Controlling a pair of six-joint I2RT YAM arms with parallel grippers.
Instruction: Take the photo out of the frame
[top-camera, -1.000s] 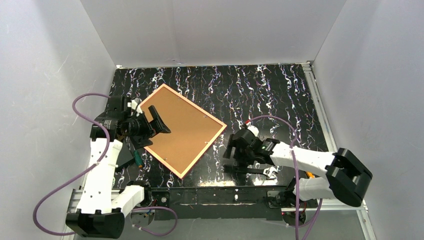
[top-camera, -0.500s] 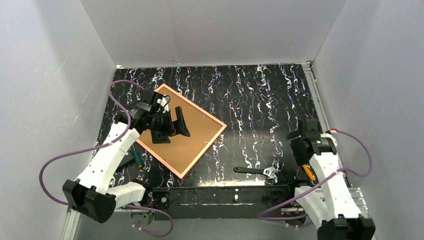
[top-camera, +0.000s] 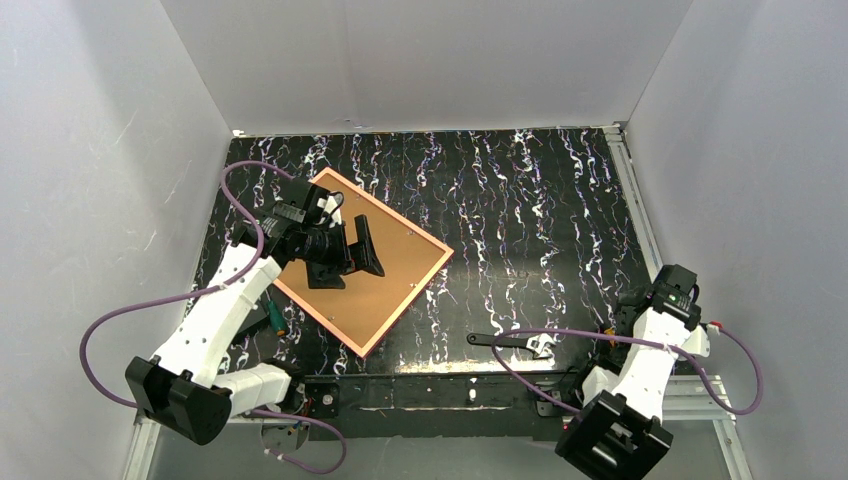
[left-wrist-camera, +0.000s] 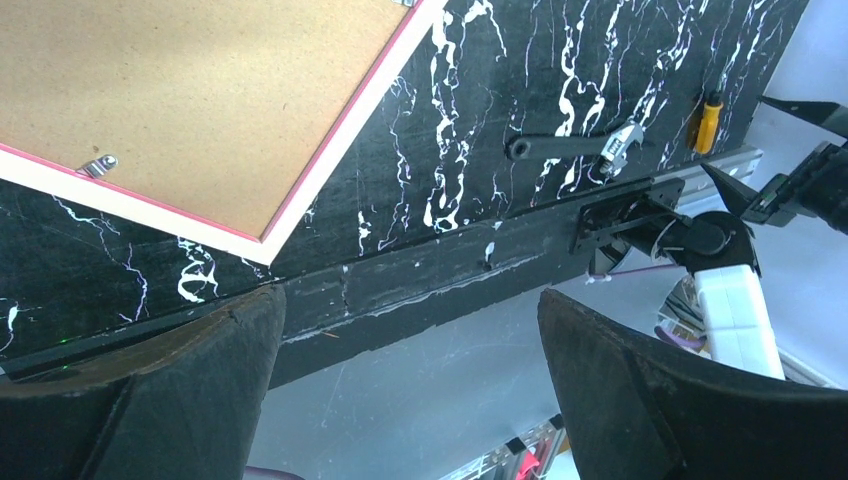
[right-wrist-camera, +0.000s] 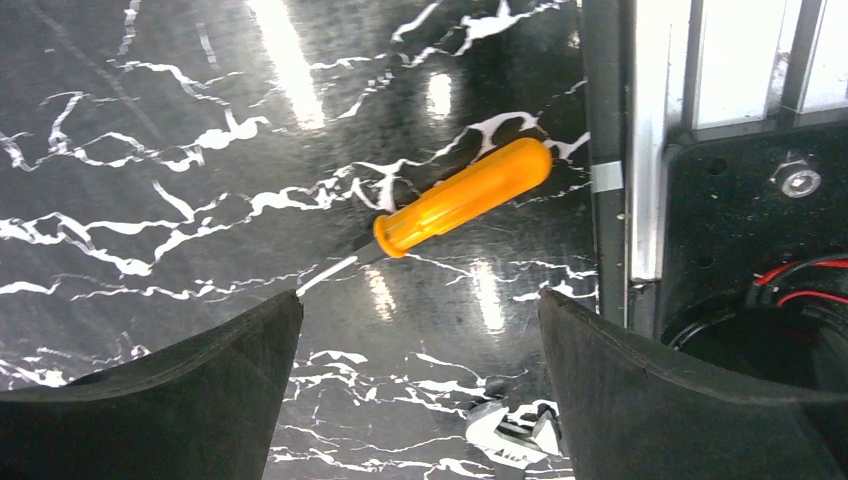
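The desk (top-camera: 520, 200) is a glossy black slab veined with white and faint purple, like marble. Plain pale-grey walls close it in on three sides: a back wall (top-camera: 420, 60) behind the desk, and a left wall (top-camera: 90, 150) and a right wall (top-camera: 760, 150) at its sides. An aluminium rail (top-camera: 643, 215) runs along the desk's right edge. Light leaves bright streaks on the desk's sheen.

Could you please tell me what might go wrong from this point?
The frame lies back up, its near corner close to the table edge; a push from the open left gripper could slide it off. Small metal tabs seem to hold the back panel, so prying may bend them. The open right gripper hangs over the orange screwdriver and could knock it.
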